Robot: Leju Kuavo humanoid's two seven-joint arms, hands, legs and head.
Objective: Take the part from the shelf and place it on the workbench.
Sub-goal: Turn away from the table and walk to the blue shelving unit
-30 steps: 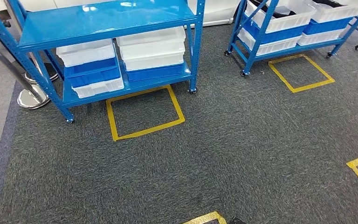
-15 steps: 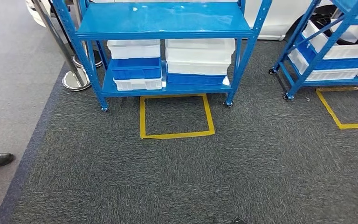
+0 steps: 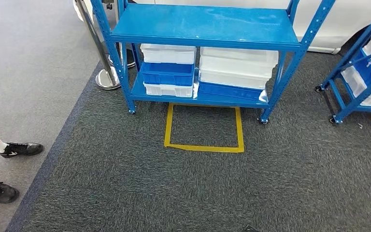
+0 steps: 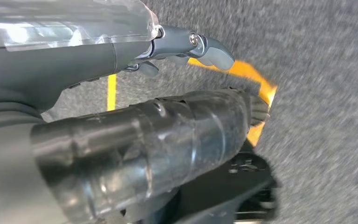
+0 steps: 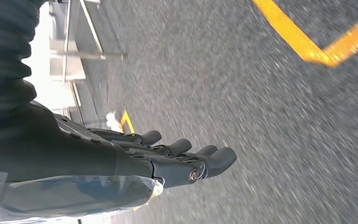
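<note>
**Approach the shelf squarely before you raise an arm**

You are in the walk-in stage, and both arms hang at your sides. Your left hand (image 4: 186,46) points down at the carpet with nothing in it; its fingers (image 4: 214,53) lie close alongside one another, extended rather than curled, though most of the hand is hidden behind its own cover. Your right hand (image 5: 177,158) hangs the same way, fingers (image 5: 214,158) straight, side by side and bare, over grey carpet with yellow tape (image 5: 303,44) beyond the fingertips.

Well ahead of both hands lies the yellow floor square (image 3: 204,128), just in front of the blue shelf (image 3: 205,26). Treat it as your likely stopping mark: line your body up on it and come to rest before you lift either hand, since the blur in the wrist views suggests you are still walking.

Farther on, the lower level of the shelf holds stacked white and blue bins (image 3: 169,70), with a second stack (image 3: 236,70) beside it. The part itself cannot be made out from here; presumably it sits in one of those bins, so look for it once you are close.

Mind the person's shoes (image 3: 21,149) off to your left-hand side, the metal post base (image 3: 107,79) by the shelf corner, and a second blue rack (image 3: 362,72) out to your right.
</note>
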